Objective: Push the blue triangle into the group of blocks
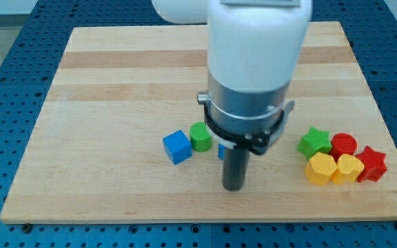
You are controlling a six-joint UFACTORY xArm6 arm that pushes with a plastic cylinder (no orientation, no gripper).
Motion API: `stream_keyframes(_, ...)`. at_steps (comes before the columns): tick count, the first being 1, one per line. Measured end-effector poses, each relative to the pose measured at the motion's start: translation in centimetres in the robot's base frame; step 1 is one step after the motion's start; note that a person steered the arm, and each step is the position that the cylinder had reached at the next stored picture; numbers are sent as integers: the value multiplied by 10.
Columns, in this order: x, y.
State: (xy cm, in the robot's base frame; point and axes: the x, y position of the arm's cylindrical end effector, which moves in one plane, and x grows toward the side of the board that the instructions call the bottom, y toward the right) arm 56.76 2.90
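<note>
The rod's tip (233, 187), which has no jaws, rests just below the half-hidden blue triangle (221, 151); best circle to its left, then push steadily right toward the group of blocks (343, 157).

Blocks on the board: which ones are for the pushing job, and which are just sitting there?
For the job:
my tip
blue piece, mostly hidden behind the rod, likely the blue triangle
group: green star, red cylinder, red star, two yellow blocks

Just lying about:
blue cube
green cylinder
</note>
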Motion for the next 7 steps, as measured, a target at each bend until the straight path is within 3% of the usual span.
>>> stream_keyframes(2, -53, -25)
stream_keyframes(3, -54, -25)
stream_keyframes(5, -51, 34)
stream_keyframes(7, -51, 36)
